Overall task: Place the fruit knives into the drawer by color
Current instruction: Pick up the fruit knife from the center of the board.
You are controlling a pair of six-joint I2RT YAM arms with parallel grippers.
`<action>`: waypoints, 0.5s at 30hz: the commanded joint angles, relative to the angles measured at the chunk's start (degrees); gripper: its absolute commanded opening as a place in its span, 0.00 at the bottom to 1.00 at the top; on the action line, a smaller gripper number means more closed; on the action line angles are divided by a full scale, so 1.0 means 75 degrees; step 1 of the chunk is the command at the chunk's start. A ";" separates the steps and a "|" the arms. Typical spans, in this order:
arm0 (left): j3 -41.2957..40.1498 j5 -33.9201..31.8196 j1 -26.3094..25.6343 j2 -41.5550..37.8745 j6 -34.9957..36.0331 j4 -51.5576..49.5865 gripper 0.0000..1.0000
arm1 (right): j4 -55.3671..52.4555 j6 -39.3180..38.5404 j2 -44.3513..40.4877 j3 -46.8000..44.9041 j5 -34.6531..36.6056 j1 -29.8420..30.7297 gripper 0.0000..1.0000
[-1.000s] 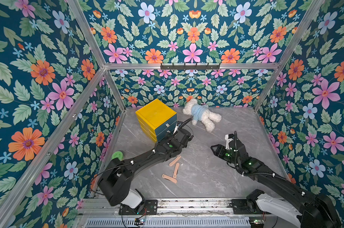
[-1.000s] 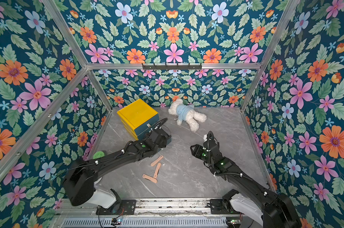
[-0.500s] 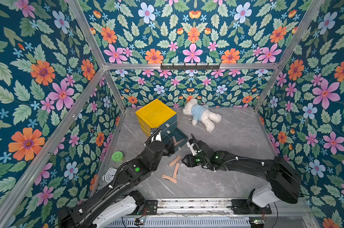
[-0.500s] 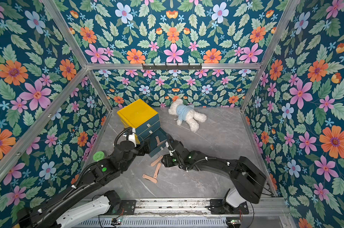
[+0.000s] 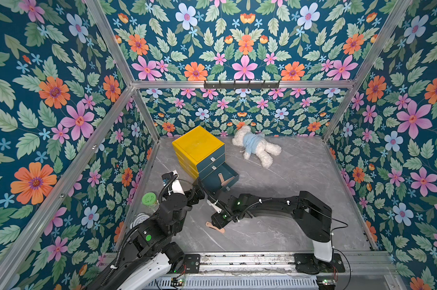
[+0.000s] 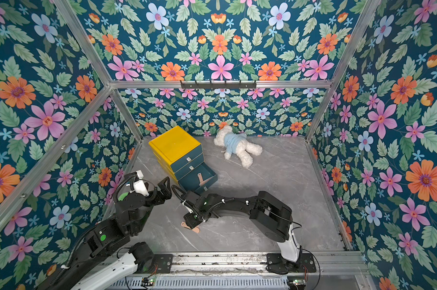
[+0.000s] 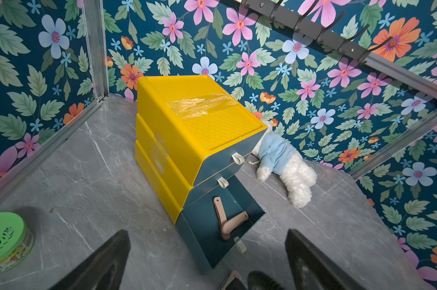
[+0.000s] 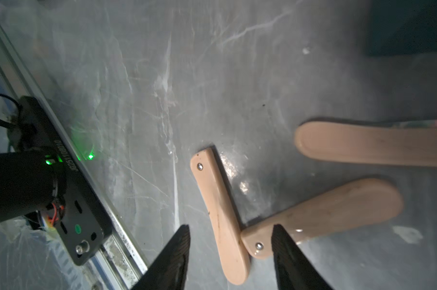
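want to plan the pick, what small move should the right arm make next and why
Probably slide the right pincer a little along the nearest pink knife, away from the end that touches a second knife, before lowering. Its open jaws now straddle both ends, so closing here might catch two. The bottom drawer already stands open.

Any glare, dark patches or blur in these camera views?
Right wrist view: dim and shadowed, bright glints on the table beside the pink knives. Left wrist view: bright and sharp, glare on the tape atop the yellow drawer unit, the jaws blurred. Both top views: evenly lit.
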 commanded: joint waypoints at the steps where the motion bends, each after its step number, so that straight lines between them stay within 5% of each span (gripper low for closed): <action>1: 0.0028 -0.0304 0.0009 -0.0110 -0.0157 -0.0011 0.99 | -0.0797 -0.0457 0.0253 0.0267 0.0331 0.0187 0.56; 15: 0.0024 -0.0561 0.0009 -0.0205 -0.0206 -0.0002 0.99 | -0.2423 -0.1163 0.1236 0.1460 0.1842 0.0890 0.52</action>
